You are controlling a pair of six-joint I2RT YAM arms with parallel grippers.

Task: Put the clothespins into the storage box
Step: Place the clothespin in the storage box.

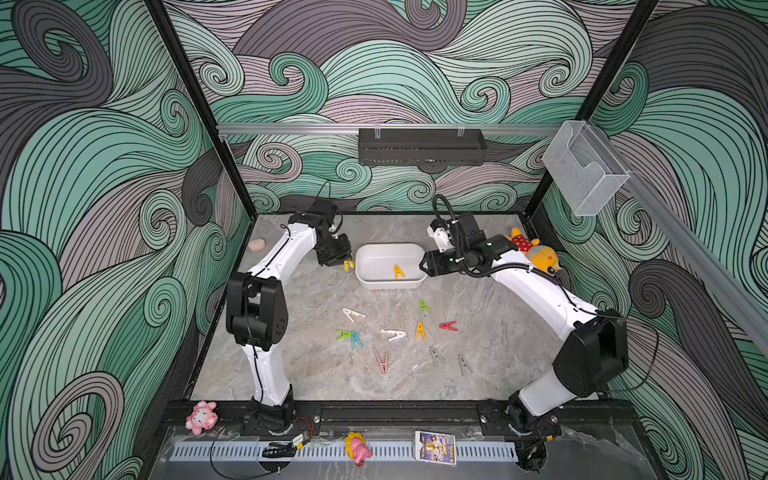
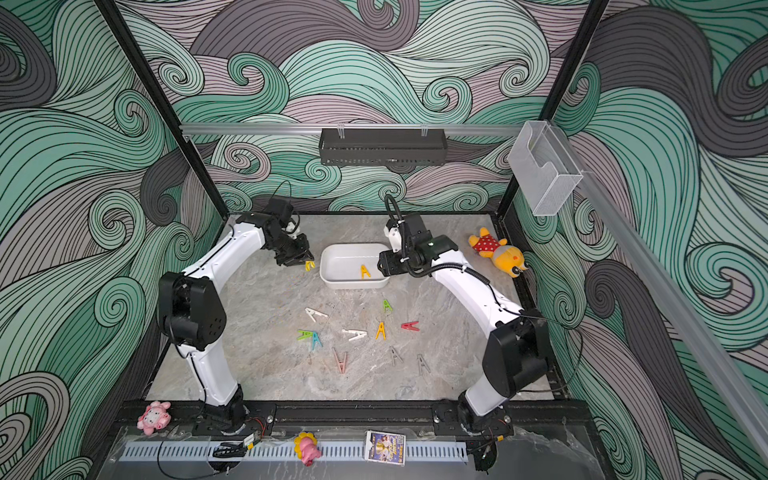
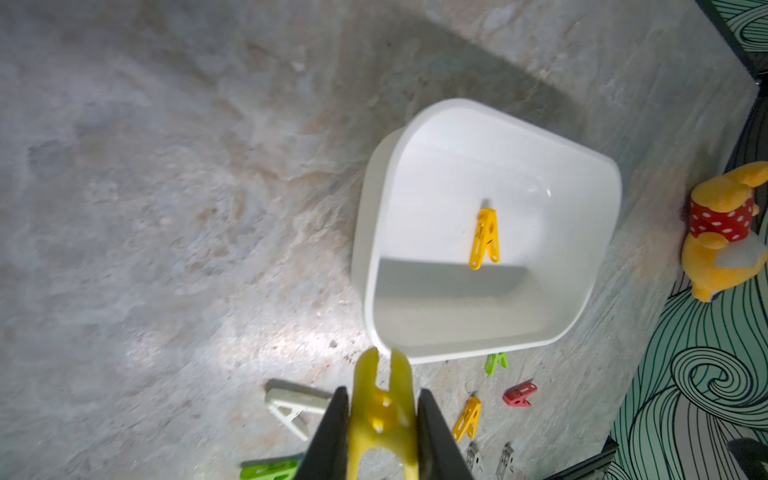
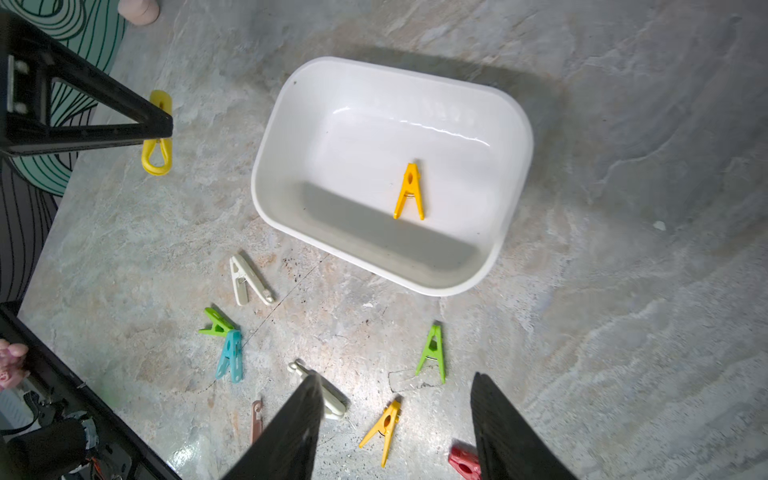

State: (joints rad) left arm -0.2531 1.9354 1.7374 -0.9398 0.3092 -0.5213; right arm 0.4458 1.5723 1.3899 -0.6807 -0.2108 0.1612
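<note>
Red clothespin [image 4: 462,462] — on the table in front of the white box.

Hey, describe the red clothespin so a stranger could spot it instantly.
Find the white storage box on the stone table. Among the clothespins scattered between it and the arm bases, the red clothespin lies beside the loose yellow clothespin, toward the right arm. It is the only red one.

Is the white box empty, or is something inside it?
Not empty. One yellow clothespin lies flat on the floor of the storage box; nothing else is in it.
</note>
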